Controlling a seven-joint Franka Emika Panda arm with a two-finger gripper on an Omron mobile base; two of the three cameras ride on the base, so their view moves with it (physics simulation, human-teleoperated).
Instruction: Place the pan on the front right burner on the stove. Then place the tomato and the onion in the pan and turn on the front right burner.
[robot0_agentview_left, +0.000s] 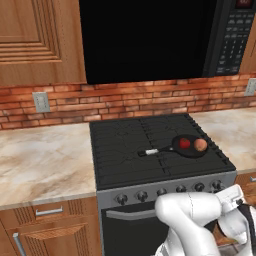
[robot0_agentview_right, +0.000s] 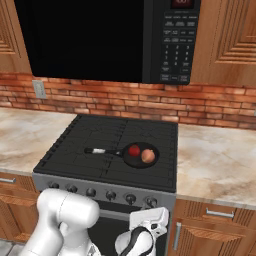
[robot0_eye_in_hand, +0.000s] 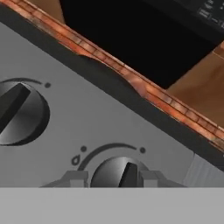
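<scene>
The pan (robot0_agentview_left: 189, 146) sits on the front right burner (robot0_agentview_left: 197, 159) of the stove (robot0_agentview_left: 125, 142), its handle (robot0_agentview_left: 150, 151) pointing toward 9 o'clock in the left base view. The tomato (robot0_agentview_left: 185, 143) and the onion (robot0_agentview_left: 200, 145) lie inside the pan, just beside each other, with the onion at the tomato's 3 o'clock. Marbled counter (robot0_agentview_left: 45, 160) flanks the stove on both sides. A microwave (robot0_agentview_right: 105, 37) hangs above the cooktop against a brick backsplash (robot0_agentview_right: 125, 102).

In the hand view, the pincer (robot0_eye_in_hand: 116, 178) is positioned at the stove's grey front panel. Its fingers (robot0_eye_in_hand: 72, 179) stand on either side of a dark round knob (robot0_eye_in_hand: 114, 171), not closed on it. A second knob (robot0_eye_in_hand: 17, 113) lies at 10 o'clock from the first.
</scene>
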